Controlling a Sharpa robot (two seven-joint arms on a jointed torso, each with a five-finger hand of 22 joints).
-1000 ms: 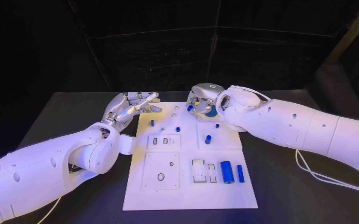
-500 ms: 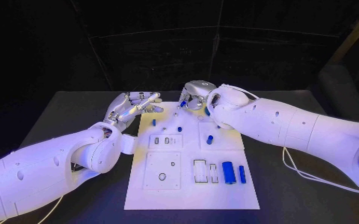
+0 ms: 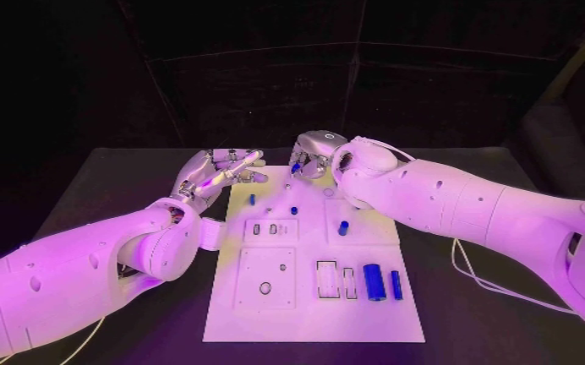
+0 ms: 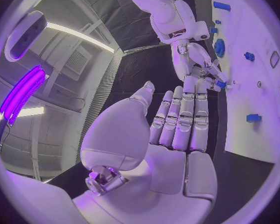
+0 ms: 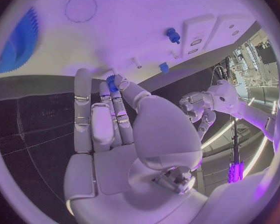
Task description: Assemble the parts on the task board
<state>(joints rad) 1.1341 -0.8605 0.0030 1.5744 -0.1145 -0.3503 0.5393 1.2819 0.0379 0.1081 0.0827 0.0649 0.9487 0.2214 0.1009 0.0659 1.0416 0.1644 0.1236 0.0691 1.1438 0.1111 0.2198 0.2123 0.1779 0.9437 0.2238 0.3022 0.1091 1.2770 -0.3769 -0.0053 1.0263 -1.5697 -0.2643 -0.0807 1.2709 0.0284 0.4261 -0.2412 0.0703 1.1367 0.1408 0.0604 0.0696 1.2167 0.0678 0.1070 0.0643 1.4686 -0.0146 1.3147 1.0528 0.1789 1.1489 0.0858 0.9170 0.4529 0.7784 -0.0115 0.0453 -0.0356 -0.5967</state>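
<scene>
You are working over the black counter [image 3: 134, 187], and on it the flat white plastic task board [image 3: 311, 306] runs away from you, with recessed slots and two upright-lying blue cylinders [image 3: 373, 281] near its close end and several small blue pegs [image 3: 342, 228] scattered toward its far end. Your right hand [image 3: 314, 154] hovers over the board's far edge, its thumb and a finger pinched on a tiny blue part [image 5: 112, 83] while another finger is curled in and one lies straight alongside; in the right wrist view that part sits just above the white surface, near a little upright pin. Judging by this, you are about to seat the part, so bring it down squarely, keep the pinch light enough that it does not twist, and let go only once it sits on its pin. The large blue ridged gear [image 5: 18, 40] lies on the board beside your right hand, so mind your straight finger does not nudge it. Your left hand [image 3: 217, 172] waits at the board's far left corner, fingers stretched out and apart, holding nothing; keep it off the plate
</scene>
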